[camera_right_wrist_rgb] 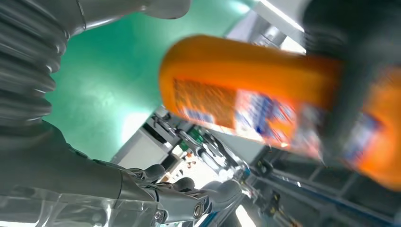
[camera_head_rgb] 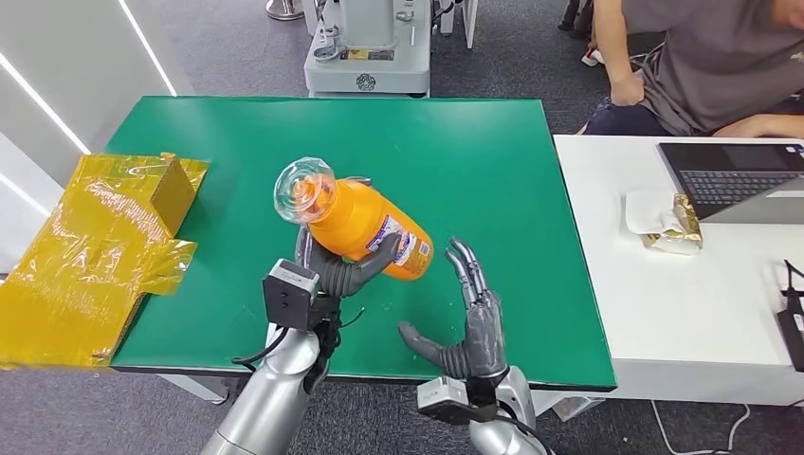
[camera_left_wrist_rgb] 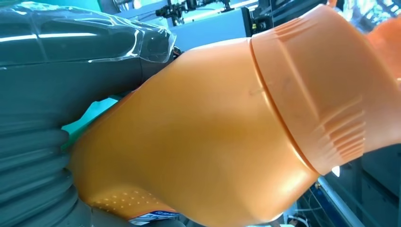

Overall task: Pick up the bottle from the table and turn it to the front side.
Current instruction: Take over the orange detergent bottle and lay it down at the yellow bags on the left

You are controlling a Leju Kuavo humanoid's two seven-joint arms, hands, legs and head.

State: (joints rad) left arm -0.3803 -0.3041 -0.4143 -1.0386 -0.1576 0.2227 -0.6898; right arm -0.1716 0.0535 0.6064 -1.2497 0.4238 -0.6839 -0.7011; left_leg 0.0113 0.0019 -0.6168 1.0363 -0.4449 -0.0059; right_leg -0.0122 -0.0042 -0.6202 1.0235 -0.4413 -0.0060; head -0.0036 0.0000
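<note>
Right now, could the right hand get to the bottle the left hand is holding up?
Probably yes. The right hand is open, fingers spread, beside the orange bottle with only bare green table between them. The left hand wraps the bottle's underside, leaving the label end facing the right hand free.

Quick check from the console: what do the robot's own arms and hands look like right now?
Both arms are smooth silver tubes. Each wrist carries a small boxy grey camera module with thin black cables. The left hand and right hand are dark grey, with a thick grey thumb, darker metallic fingers and a grey ribbed cover.
</note>
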